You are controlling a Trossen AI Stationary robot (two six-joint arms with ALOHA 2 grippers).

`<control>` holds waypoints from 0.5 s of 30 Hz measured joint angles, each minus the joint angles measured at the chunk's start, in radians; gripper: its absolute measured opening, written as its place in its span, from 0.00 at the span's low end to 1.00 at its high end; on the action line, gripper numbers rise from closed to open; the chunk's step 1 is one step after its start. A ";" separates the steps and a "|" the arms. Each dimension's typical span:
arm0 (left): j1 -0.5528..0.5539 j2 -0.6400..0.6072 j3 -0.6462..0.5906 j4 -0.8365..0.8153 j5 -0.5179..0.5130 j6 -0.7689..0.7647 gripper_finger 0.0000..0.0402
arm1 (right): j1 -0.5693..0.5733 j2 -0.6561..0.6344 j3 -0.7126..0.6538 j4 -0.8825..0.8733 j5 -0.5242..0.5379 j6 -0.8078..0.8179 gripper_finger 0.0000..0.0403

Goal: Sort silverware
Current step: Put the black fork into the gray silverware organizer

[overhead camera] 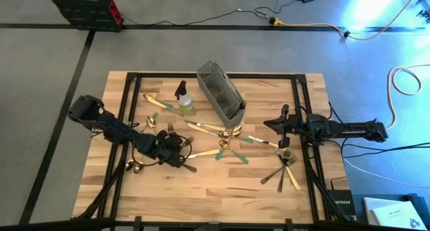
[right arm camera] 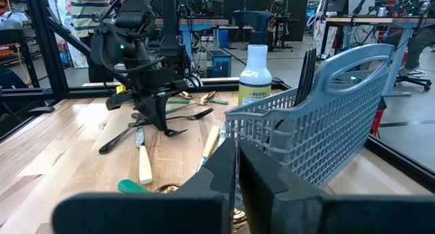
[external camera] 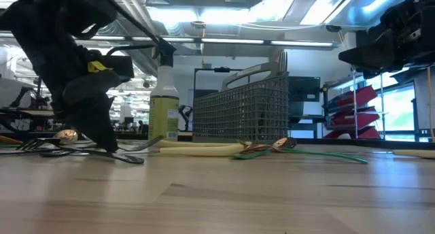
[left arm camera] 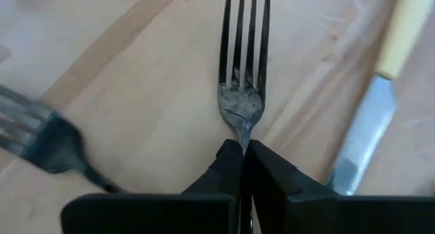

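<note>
Left gripper (left arm camera: 242, 152) clamped on the neck of a dark black metal fork (left arm camera: 242, 77) lying flat on the light wooden table (left arm camera: 149, 91).

Nearest the closed fingers, we see the fork's tines pointing straight away from the gripper; just beside it on one flank lies a cream-handled steel knife (left arm camera: 370, 118), on the other a second dark fork (left arm camera: 37, 139). Farther from the left gripper (overhead camera: 176, 154), we find gold and green-handled pieces (overhead camera: 225, 133) scattered toward the grey wire-mesh rectangular caddy (overhead camera: 220, 91) and the small green-labelled spray bottle (overhead camera: 184, 100). Farthest, the right gripper (overhead camera: 277, 123) hovers with fingers together, holding nothing, beyond the caddy, near another cluster of forks (overhead camera: 285, 167).
</note>
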 joint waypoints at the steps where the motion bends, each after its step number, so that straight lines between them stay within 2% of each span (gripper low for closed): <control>1: 0.000 0.000 0.004 0.006 0.006 0.005 0.01 | 0.000 0.000 0.000 0.000 0.000 0.000 0.00; 15: 0.059 -0.001 0.107 0.007 0.004 0.193 0.01 | 0.000 0.000 0.000 0.000 0.000 0.000 0.00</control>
